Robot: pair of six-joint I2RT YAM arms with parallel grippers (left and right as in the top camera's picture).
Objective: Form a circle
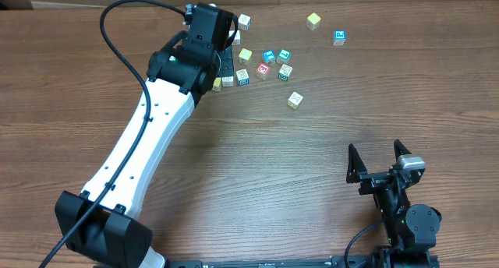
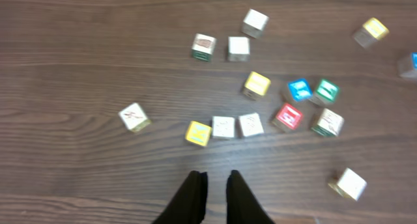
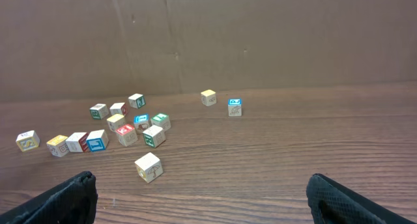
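Note:
The circle's cubes lie in a short curved row on the wooden table: a yellow cube (image 2: 197, 133), two whitish cubes (image 2: 223, 127) (image 2: 251, 125) and a red-printed cube (image 2: 287, 117). Beyond them sit a yellow cube (image 2: 257, 84), a blue one (image 2: 300, 90) and a green one (image 2: 325, 92), so the group is a loose ring. My left gripper (image 2: 216, 177) hovers just in front of the row, its jaws a narrow gap apart with nothing between them. My right gripper (image 1: 375, 147) rests wide open and empty at the near right, far from the cubes.
Loose cubes lie around: an umbrella-printed one (image 3: 148, 167), a pale one (image 2: 134, 116) left of the row, and a yellow one (image 1: 313, 20) and a blue one (image 1: 339, 37) at the far right. The left arm (image 1: 148, 135) and its black cable cross the table's left half.

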